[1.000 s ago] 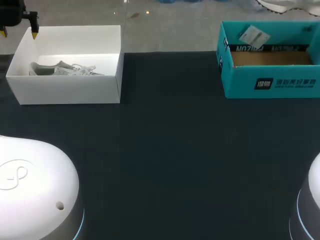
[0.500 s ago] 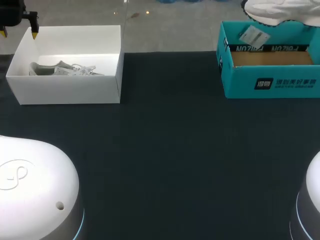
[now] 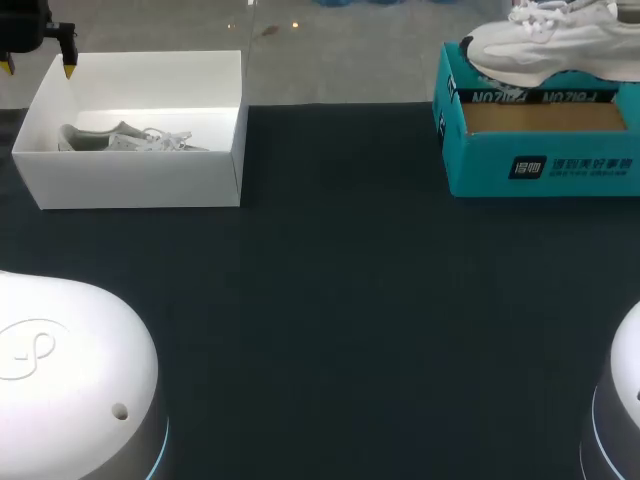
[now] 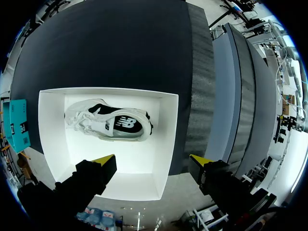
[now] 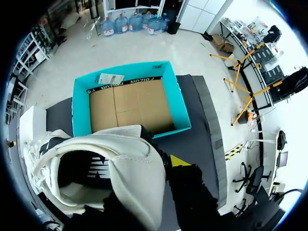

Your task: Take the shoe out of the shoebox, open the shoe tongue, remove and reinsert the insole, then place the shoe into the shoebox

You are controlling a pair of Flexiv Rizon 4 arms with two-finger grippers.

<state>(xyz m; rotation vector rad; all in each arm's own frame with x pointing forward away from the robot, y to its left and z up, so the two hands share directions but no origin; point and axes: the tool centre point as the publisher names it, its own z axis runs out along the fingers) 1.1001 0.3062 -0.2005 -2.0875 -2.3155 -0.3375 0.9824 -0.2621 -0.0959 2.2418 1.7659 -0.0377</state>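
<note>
My R gripper (image 5: 169, 164) clamped on shoe (image 5: 108, 161) heel rim | L gripper (image 4: 151, 163) fingers apart | shoe prob. light, upper soft; heel stiffest hold

Robotics lab, two robot arms (image 3: 70, 370), dark worktable (image 3: 350, 320)

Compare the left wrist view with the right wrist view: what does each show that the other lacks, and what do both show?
Only the left wrist view: the inside of the open white cardboard box, where a white-and-black sneaker stands on its sole, ahead of the open left gripper. Only the right wrist view: a white mesh sneaker held in the air above the teal cardboard shoebox and its brown floor. Both: that shoebox and the dark table.
</note>
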